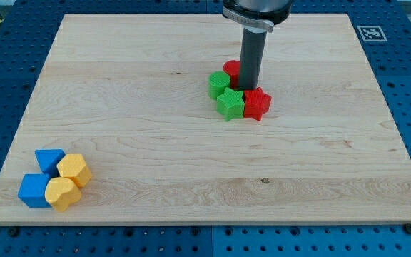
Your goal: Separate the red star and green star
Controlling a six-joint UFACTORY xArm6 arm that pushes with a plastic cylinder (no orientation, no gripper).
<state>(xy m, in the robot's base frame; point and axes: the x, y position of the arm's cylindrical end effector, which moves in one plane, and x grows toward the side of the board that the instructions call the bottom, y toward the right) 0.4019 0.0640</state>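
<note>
The red star and the green star sit side by side and touching, a little right of the board's middle, red on the view's right. My tip stands right behind them, at the seam between the two stars. A green block touches the green star from the upper left. A red block lies behind it, partly hidden by the rod.
A blue block, a second blue block and two yellow blocks cluster at the board's bottom left corner. A fiducial marker is at the board's top right corner. The wooden board lies on a blue pegboard table.
</note>
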